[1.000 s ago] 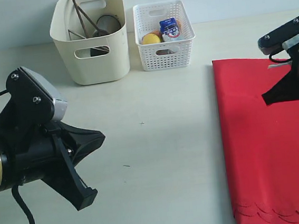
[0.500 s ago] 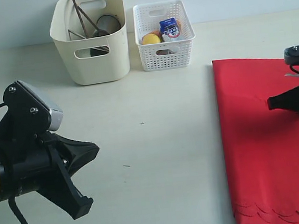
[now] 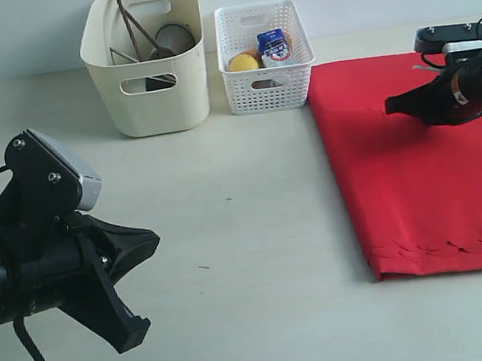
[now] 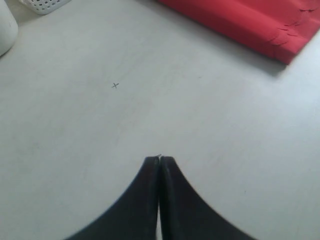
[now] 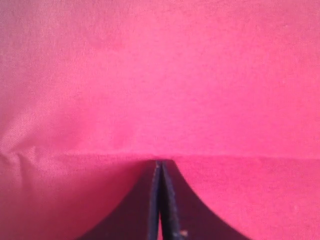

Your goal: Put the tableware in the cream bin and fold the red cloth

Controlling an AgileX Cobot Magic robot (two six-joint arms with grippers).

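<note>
The cream bin (image 3: 152, 104) stands at the back left and holds the dark chopsticks (image 3: 129, 25) and the steel cup (image 3: 174, 38); whatever else is in it is mostly hidden. The red cloth (image 3: 421, 189) lies at the right, its scalloped edge (image 3: 452, 248) towards the front. My right gripper (image 3: 390, 105) is down on the cloth's back part. Its jaws are shut at a crease in the red cloth (image 5: 160, 75), at the right gripper (image 5: 160, 162). My left gripper (image 3: 154, 237) hovers over bare table at the front left. The left gripper (image 4: 159, 159) is shut and holds nothing.
A white lattice basket (image 3: 268, 92) beside the bin holds a lemon (image 3: 243, 62) and a milk carton (image 3: 275, 45). The cloth's back left corner lies close to this basket. Pale table (image 3: 246, 231) stretches between the two arms.
The right gripper has moved back and to the left, and the red cloth has slid with it, so its scalloped front edge now lies further up the table. The left arm is still.
</note>
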